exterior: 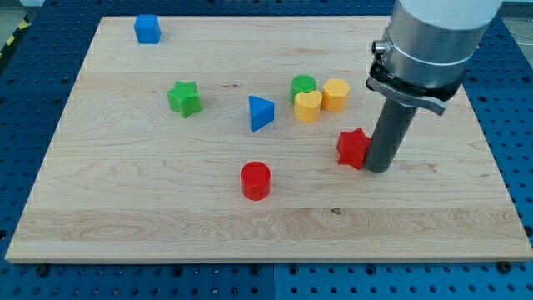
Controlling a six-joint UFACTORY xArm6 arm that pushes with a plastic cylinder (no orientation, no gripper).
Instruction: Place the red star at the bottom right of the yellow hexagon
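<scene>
The red star (pixel 353 147) lies on the wooden board at the view's right of centre. The yellow hexagon (pixel 336 94) stands above it and slightly to the left, beside a yellow heart (pixel 307 107). My tip (pixel 378 169) rests on the board right against the red star's right side. The star is below the hexagon, a little to its right.
A green cylinder (pixel 304 85) sits at the upper left of the yellow heart. A blue triangle (pixel 260 112) is left of the heart. A red cylinder (pixel 256 180) is lower centre. A green star (pixel 184 98) is at left, a blue cube (pixel 147 29) at top left.
</scene>
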